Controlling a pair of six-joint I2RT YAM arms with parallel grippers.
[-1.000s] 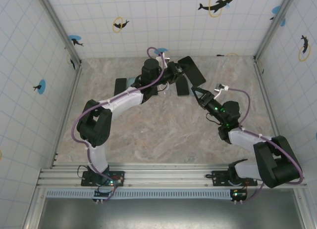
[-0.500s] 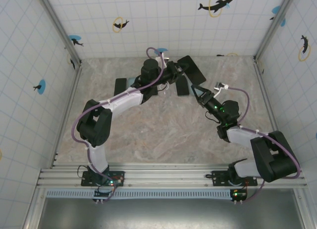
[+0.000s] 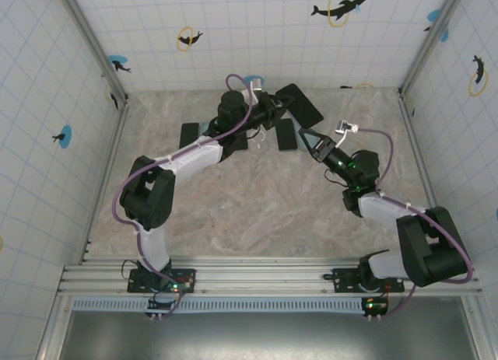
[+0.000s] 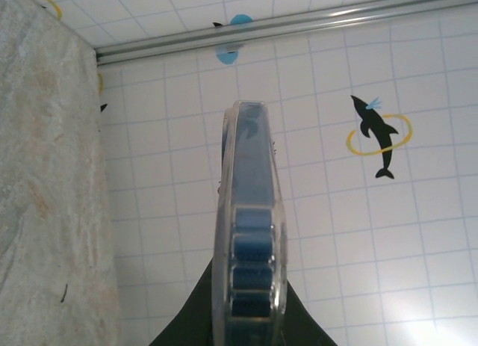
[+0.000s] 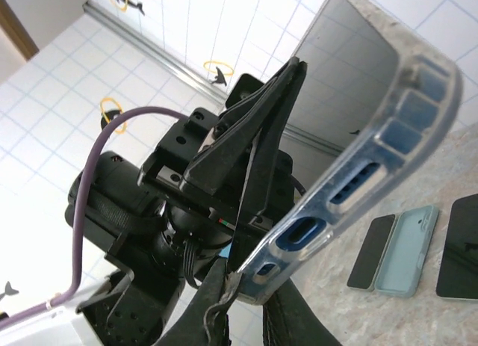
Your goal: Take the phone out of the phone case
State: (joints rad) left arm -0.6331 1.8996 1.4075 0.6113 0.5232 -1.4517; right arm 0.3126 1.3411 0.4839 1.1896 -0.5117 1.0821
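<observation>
Having been drawn shut since a second ago, the right gripper is pinched on a corner of the phone case, held raised at upper centre by the clamped left gripper, so the phone, still seated, is judged ready for peeling out.

**Marbled table top** with flat items lying directly on it. A teal case serves as reference. A narrow dark slab, probably a phone, lies just beside it. A wider dark slab lies near its opposite side. A separate dark slab lies well apart.
</observation>
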